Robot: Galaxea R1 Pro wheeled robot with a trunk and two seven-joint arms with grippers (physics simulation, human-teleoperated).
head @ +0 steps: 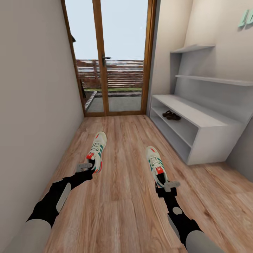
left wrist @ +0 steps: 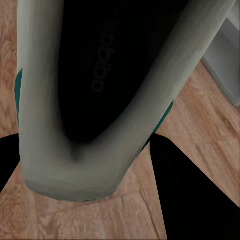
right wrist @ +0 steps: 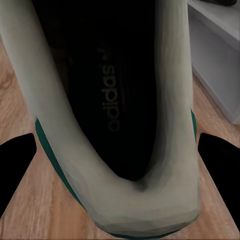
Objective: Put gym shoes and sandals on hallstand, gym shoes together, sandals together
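Both of my arms reach forward over the corridor floor [head: 119, 196], and each ends at the heel of a gym shoe. My left pincer [head: 85, 166] sits at the heel of the left gym shoe [head: 97, 146], which is held up off the floor near the left wall, toe pointing far toward the glass door [head: 110, 56]. Seen from my left wrist, that shoe's heel collar [left wrist: 75, 170] stands between my two dark fingers [left wrist: 200, 195], which stand apart on either side of it and hold it.

My right pincer [head: 168, 186] sits at the heel of the right gym shoe [head: 155, 164], which is well apart from the left one, nearer the hallstand [head: 211, 130]. From my right wrist, the fingers [right wrist: 222, 165] flank the heel collar [right wrist: 150, 210] with floor showing in the gaps, but this pincer is holding the shoe by its heel.

Two sandals [head: 172, 115] lie side by side on the lower tier of the hallstand, at its far end, off the floor.
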